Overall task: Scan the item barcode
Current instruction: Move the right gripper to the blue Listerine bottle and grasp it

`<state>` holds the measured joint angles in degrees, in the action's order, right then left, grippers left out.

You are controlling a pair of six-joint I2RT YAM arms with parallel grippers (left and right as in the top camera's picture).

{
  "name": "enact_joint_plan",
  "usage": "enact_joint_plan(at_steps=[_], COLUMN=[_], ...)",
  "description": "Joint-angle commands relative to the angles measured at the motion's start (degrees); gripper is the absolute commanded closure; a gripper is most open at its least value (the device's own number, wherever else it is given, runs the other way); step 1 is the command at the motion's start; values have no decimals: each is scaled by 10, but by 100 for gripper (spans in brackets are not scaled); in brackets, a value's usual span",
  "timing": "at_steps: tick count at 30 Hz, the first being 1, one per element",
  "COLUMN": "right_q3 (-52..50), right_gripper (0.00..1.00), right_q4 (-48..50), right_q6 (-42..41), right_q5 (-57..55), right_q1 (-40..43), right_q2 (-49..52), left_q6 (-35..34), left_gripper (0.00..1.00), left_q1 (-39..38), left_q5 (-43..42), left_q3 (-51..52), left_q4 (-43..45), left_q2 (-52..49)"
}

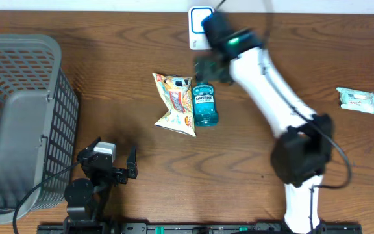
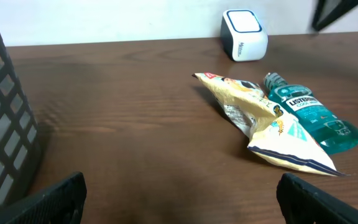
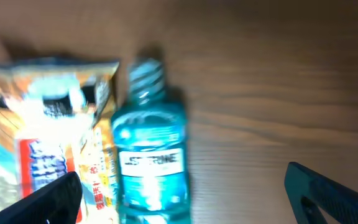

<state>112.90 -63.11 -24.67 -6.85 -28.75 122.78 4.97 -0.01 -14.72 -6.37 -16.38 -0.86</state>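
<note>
- While your right gripper point(image 1: 214, 67) hung wide open and empty over the cap end of the blue mouthwash bottle point(image 1: 205, 107), the item lay flat on the table, not yet lifted.
- The bottle's long axis ran from its cap, the end toward the white scanner point(image 2: 244, 34), to its base, the end toward your arms' mounts.
- From the right wrist view the bottle sat just beyond the spread fingers and roughly in line with them, so the coming move probably called for a short advance along that axis and a drop onto the body.
- Your right arm was plainly the nearer. Your left gripper point(image 1: 109, 166), also spread wide and holding nothing, sat well apart from the bottle, off its base end.
- A snack bag point(image 1: 176, 104) lay against the bottle's far side from your right arm and could get pinched.
- The bottle's label read "LISTERINE". The bag's print and the scanner's lettering could not be read, and no barcode showed.
</note>
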Motion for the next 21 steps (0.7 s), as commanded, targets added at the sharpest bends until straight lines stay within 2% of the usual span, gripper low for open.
enact_joint_plan(at_steps=[1, 11, 17, 21], right_q3=[-24, -24, -25, -26], right_gripper=[1, 2, 9, 20], right_q4=[11, 1, -7, -8], right_q6=[12, -12, -16, -16], right_q5=[-50, -195, -200, -190], right_q1=[-38, -94, -93, -93], right_q2=[51, 128, 152, 173], left_q6=[8, 8, 8, 8], left_gripper=[2, 2, 2, 2], left_q1=[3, 3, 3, 3], left_q5=[-3, -3, -3, -3], left_q3=[9, 9, 9, 9], left_q4=[-12, -12, -12, -12], left_q2=[3, 3, 3, 3])
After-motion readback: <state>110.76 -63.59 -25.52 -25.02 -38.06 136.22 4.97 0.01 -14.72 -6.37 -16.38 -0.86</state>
